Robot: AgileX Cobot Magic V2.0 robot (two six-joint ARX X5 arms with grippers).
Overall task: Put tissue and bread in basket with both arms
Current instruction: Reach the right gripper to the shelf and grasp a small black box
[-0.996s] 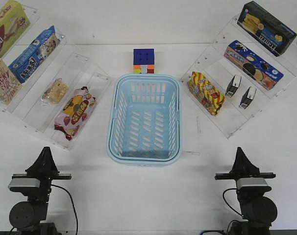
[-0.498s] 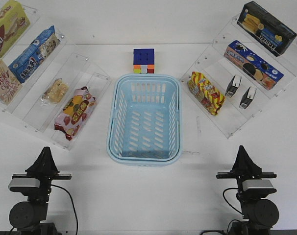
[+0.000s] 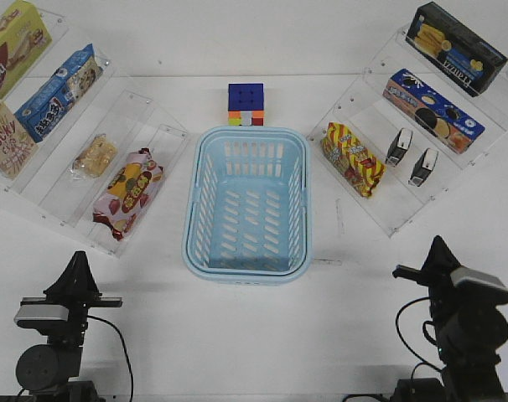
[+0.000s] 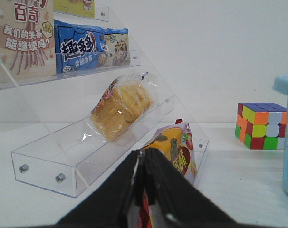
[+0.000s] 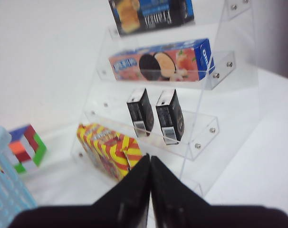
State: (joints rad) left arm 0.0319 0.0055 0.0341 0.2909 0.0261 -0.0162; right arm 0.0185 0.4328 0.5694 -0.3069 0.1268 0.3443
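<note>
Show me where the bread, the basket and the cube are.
bread (image 3: 93, 157), front view, middle of the wrapped piece.
basket (image 3: 246, 271), front view, near rim.
cube (image 3: 246, 104), front view, top face.

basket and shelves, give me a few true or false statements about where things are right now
1. The basket is empty. True.
2. The bread lies inside the basket. False: it sits on the clear shelf rack on the robot's left, above the red-and-yellow snack bag.
3. Two tissue packs stand side by side on one shelf of the rack on the robot's right. True.
4. The right gripper is shut on a tissue pack. False: its fingers are together, holding nothing, short of the rack.
5. The left gripper is wide open. False: its fingers are closed together.
6. A colour cube sits behind the basket. True.
</note>
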